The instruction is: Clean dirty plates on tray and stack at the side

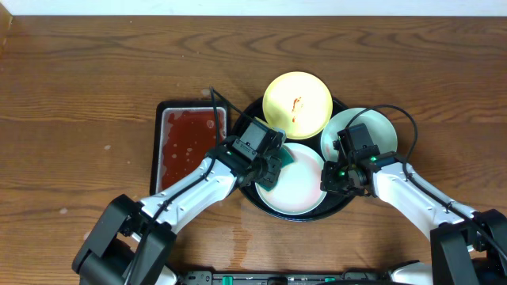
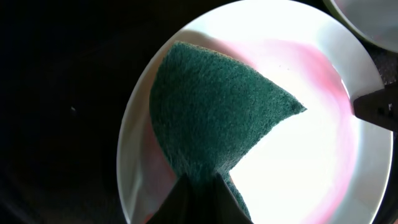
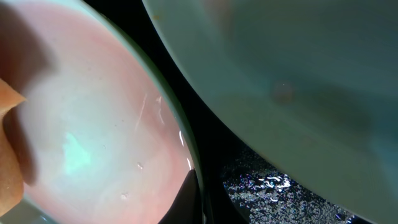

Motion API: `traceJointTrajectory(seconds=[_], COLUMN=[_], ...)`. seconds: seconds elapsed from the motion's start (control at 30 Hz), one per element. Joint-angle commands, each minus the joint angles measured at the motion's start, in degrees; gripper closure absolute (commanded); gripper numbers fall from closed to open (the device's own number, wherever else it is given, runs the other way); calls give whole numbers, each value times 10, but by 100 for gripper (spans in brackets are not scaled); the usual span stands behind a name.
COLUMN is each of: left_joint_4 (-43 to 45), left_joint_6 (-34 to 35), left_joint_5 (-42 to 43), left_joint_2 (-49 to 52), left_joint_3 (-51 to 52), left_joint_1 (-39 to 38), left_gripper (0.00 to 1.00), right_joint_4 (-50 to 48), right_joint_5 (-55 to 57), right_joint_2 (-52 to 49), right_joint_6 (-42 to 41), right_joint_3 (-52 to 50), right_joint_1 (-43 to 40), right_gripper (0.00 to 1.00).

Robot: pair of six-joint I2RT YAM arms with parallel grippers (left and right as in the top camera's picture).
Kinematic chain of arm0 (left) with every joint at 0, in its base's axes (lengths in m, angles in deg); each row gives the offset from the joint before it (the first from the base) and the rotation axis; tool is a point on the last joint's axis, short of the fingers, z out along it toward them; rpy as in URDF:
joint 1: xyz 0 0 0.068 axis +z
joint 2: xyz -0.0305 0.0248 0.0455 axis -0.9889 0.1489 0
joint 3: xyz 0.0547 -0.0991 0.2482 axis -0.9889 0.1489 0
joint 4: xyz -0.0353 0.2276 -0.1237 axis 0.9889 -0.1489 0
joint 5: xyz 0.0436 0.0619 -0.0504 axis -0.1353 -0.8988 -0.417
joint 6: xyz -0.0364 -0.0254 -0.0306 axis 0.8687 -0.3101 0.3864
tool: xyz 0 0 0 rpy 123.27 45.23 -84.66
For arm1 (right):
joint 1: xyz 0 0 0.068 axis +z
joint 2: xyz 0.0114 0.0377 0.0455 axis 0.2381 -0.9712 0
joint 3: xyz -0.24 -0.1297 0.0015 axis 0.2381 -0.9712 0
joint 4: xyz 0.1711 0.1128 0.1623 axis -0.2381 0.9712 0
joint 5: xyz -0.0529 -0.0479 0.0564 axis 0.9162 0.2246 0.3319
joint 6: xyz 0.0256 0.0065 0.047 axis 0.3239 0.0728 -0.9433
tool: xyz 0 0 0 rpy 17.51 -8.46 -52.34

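Observation:
The black round tray (image 1: 339,207) holds three plates. The pale yellow plate (image 1: 297,104) at the back has a red smear. A mint plate (image 1: 372,131) lies at the right. The front plate (image 1: 297,190) carries a thin pink film; it also shows in the left wrist view (image 2: 311,155) and the right wrist view (image 3: 93,124). My left gripper (image 1: 273,162) is shut on a green sponge (image 2: 211,118), held bent over the front plate's left part. My right gripper (image 1: 329,178) is shut on the front plate's right rim (image 3: 194,180), next to the mint plate (image 3: 298,81).
A small rectangular dark tray of reddish liquid (image 1: 190,146) stands just left of the round tray, close to my left arm. The round tray's floor (image 3: 273,193) is wet between the plates. Brown wooden table (image 1: 79,95) lies all around.

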Motion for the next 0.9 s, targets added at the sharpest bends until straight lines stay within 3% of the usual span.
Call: traceJointTrajectory(seconds=[0.0, 0.33, 0.47, 0.63, 0.87], left_joint_4=[12, 48, 43, 25, 19], left_joint_6=[5, 10, 11, 62, 114], left_joint_5=[-3, -140, -139, -129, -50], left_joint_2=[7, -15, -54, -93, -54], left_joint_3=[4, -4, -4, -4, -3], left_joint_1=[-1, 0, -1, -1, -2], left_gripper=[91, 92, 92, 92, 92], right_joint_4=[8, 11, 10, 10, 10], right_joint_5=[32, 32, 32, 32, 32], right_joint_2=[-5, -5, -5, -5, -5], right_joint_6=[2, 3, 3, 2, 2], right_joint_3=[-8, -8, -8, -8, -8], right_joint_1=[3, 3, 3, 3, 3], right_gripper=[99, 99, 99, 99, 99])
